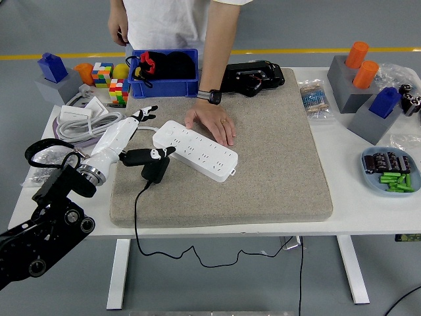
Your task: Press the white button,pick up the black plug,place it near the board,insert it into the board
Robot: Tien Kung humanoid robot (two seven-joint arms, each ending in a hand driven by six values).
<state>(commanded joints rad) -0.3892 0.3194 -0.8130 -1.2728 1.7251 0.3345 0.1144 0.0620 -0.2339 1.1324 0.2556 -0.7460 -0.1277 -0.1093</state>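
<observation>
The left hand [135,141] hovered over the grey mat's [276,171] left edge, fingers spread, gripping nothing, its thumb above the black plug [156,167]. The plug lay on the mat just beside the white power strip's [195,149] left end. A person's hand [212,122] pressed on the strip.

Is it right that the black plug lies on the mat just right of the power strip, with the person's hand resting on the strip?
No. The head view shows the black plug just left of the power strip, on the mat. The person's hand does rest on the strip.
</observation>
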